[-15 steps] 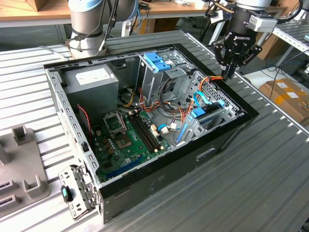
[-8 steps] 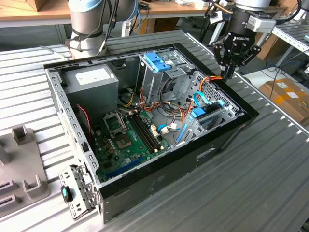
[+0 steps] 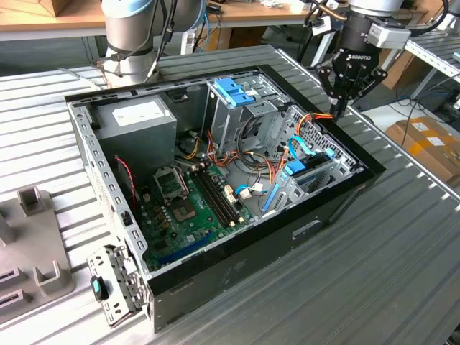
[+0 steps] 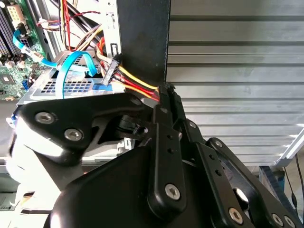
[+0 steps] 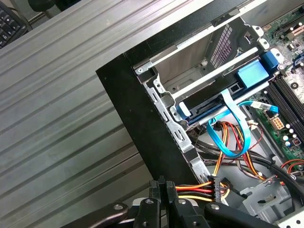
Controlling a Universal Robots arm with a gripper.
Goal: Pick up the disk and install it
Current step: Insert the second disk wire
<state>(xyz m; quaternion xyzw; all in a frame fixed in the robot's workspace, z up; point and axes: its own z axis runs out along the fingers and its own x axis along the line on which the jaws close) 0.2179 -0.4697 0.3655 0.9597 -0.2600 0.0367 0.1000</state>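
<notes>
Claw parked over the corner of the open PC case, disk already down in its bay.

The claw (image 3: 338, 109) hangs at the case (image 3: 338, 188) rim on the exterior view's right, fingers (image 4: 164, 102) pinched together on the red, yellow and orange power cable (image 5: 197, 189). The disk (image 5: 213, 105) sits edge-on in the drive bay in its light-blue rails, a blue ribbon cable (image 5: 232, 126) looping out of it. The case lies on its side on the ribbed metal worktop (image 3: 402, 244), motherboard (image 3: 190, 208) showing.
</notes>
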